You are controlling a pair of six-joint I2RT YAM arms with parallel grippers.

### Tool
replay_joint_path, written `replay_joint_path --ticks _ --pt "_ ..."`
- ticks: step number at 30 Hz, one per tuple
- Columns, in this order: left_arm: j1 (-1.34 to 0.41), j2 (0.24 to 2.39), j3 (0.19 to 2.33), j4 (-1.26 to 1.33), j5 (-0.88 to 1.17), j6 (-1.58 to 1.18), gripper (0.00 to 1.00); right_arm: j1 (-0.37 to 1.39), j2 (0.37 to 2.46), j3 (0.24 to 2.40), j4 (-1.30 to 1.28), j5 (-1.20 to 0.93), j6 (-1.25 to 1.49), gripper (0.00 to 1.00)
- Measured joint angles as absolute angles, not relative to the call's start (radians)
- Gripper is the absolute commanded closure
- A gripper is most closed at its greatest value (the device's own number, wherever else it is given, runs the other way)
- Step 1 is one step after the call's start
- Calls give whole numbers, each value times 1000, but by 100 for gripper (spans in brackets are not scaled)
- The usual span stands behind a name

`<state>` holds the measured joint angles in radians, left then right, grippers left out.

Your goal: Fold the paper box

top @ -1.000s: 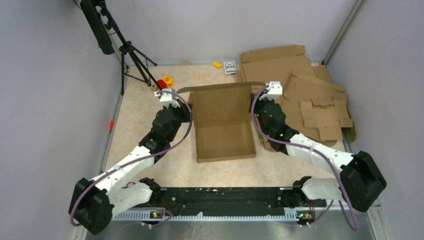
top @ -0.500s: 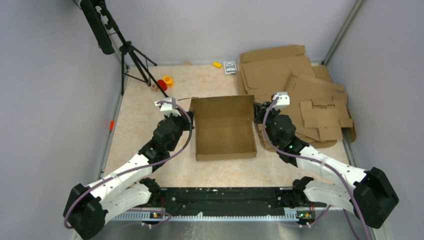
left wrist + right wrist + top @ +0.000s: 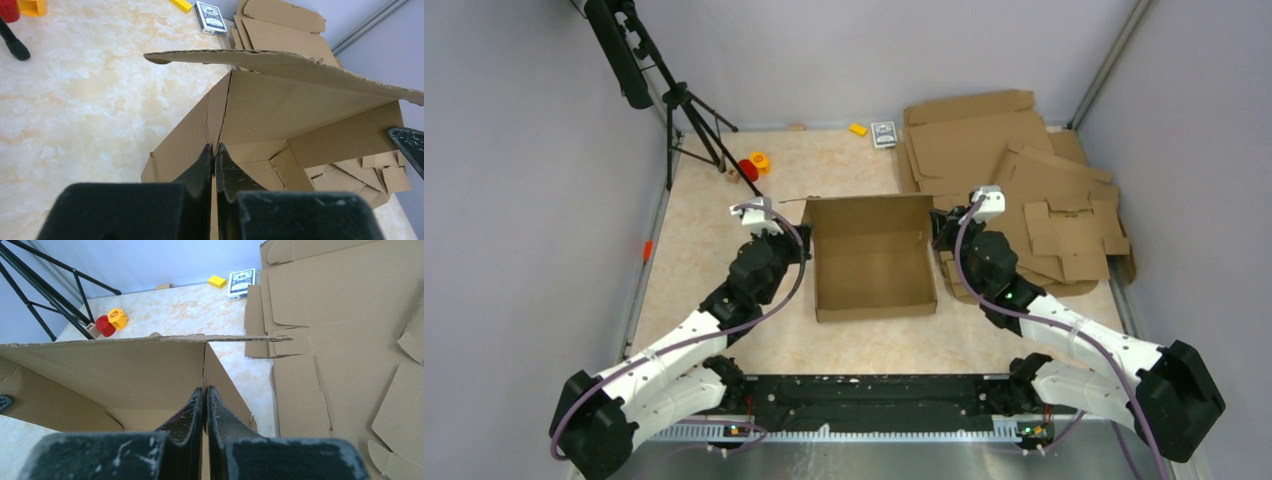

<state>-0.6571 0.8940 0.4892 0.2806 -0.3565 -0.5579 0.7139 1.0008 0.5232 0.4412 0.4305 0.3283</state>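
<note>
The paper box (image 3: 874, 265) lies mid-table as a brown cardboard tray, its lid flap (image 3: 280, 65) raised at the far side and leaning over the tray. My left gripper (image 3: 804, 247) is at the lid's left side. In the left wrist view the left gripper (image 3: 215, 147) is shut on the raised lid's left side edge. My right gripper (image 3: 939, 240) is at the lid's right side. In the right wrist view the right gripper (image 3: 205, 390) pinches the raised lid's right side edge (image 3: 225, 375), next to the box's inside (image 3: 115, 370).
A pile of flat cardboard blanks (image 3: 1024, 190) fills the right back of the table, close to my right arm. A black tripod (image 3: 684, 110) stands at the back left, with a red piece (image 3: 749, 168) and a yellow piece (image 3: 759, 158) near it. A card deck (image 3: 884, 133) and a yellow block (image 3: 857, 129) lie by the back wall.
The raised lid has tipped forward and a little down toward the tray. Both wrists have shifted toward the near side with the lid, still gripping.
</note>
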Motion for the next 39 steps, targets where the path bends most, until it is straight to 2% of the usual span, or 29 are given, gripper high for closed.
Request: replay_joint_path --ticks 9,17,20,24,26,33,36,39 --pt "-655 1053 640 118 -354 -618 99 714 1089 626 320 445 422 100" --pt "-656 1022 618 44 -339 -627 98 717 1053 595 264 426 418 100" --pt "-657 990 596 35 -340 -622 98 719 1025 595 231 409 399 89" --pt "-661 978 595 -6 -348 -608 98 725 992 595 155 361 370 60" --pt "-663 978 595 -23 -349 -602 99 726 984 599 93 321 353 51" --pt "-664 987 595 -50 -344 -595 99 727 965 635 -125 142 321 32" --pt "-664 1003 595 -53 -336 -595 99 727 932 662 -196 51 315 18" --pt "-664 1013 594 -53 -331 -595 99 727 897 712 -277 -49 309 17"
